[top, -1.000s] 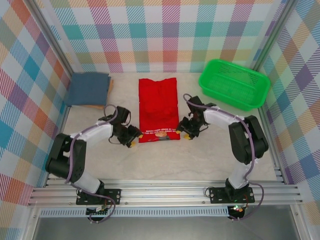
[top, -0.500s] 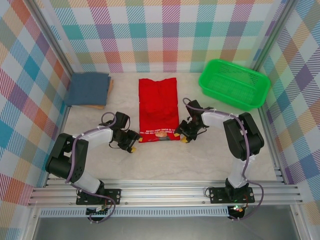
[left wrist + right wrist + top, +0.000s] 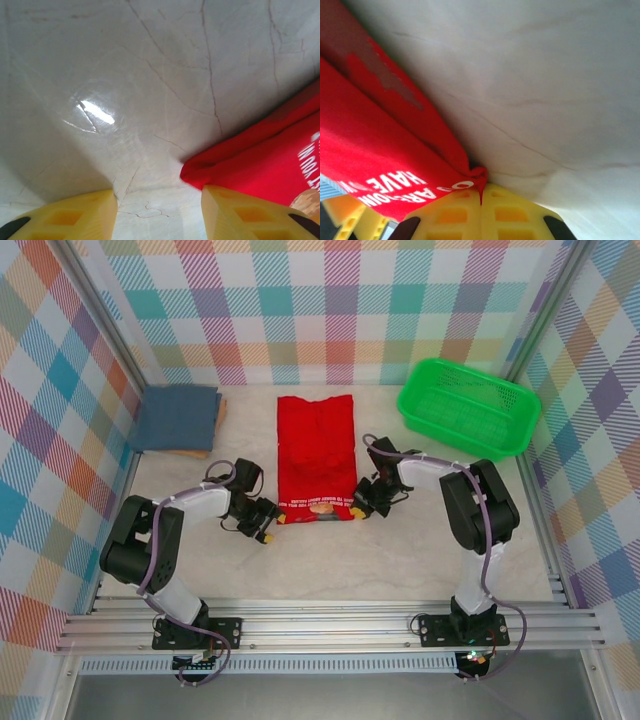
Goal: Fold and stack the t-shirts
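Looking down from the top external camera, the red t-shirt (image 3: 315,460) lies folded into a long strip at the middle of the table (image 3: 400,560), a band of white lettering too small to read and a tan-white print along its near edge. The slate-blue t-shirt (image 3: 178,418) lies folded at the far left corner, well apart from it, and a green basket (image 3: 468,407) stands at the far right. The left end effector (image 3: 262,518) sits low at the strip's near left corner and the right end effector (image 3: 362,502) at its near right corner. In the left wrist view, the left end effector (image 3: 159,200) has its yellow fingers (image 3: 65,217) spread wide over bare table, and the red t-shirt (image 3: 260,165) corner lies just at the tip of the right-hand finger; the white letters there are cut off. In the right wrist view, the right end effector (image 3: 480,192) has its fingers pressed together, pinching a bunched corner of the red t-shirt (image 3: 375,145), where upside-down white letters include "HAVE".
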